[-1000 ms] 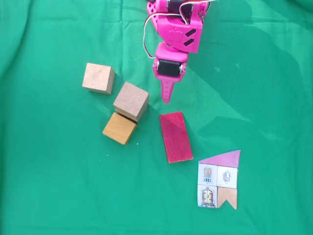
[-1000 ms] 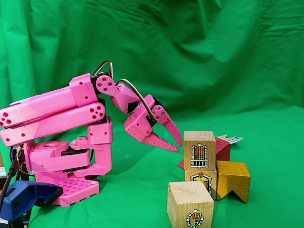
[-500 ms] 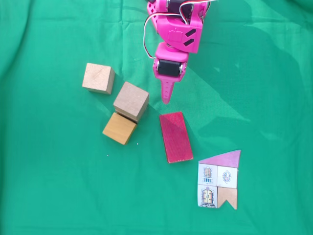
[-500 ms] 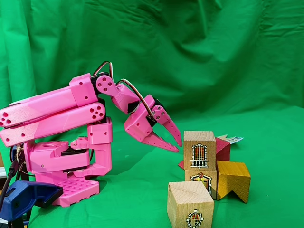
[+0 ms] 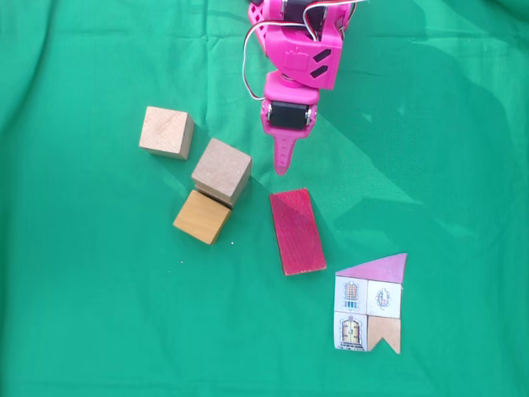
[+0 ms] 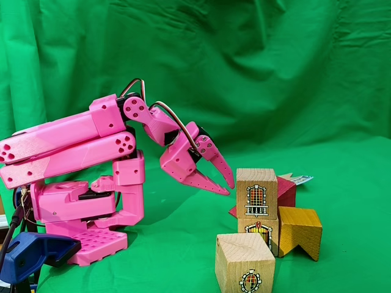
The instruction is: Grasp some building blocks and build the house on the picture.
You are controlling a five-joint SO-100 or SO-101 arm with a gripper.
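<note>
On the green cloth (image 5: 91,289), the gripper (image 5: 283,165) hung above bare fabric with fingers slightly apart, holding nothing. Red block (image 5: 297,231) lay just below its tip in the top-down fixed view; two pale cubes (image 5: 221,170) (image 5: 166,131) and the orange cube (image 5: 202,217) sat left; picture (image 5: 369,304) lower right. Blocks looked like rigid light wood, likely easiest pinched across flat opposite faces. Low fixed view showed printed window faces (image 6: 256,199) and a notch in the orange cube, unseen from above.
</note>
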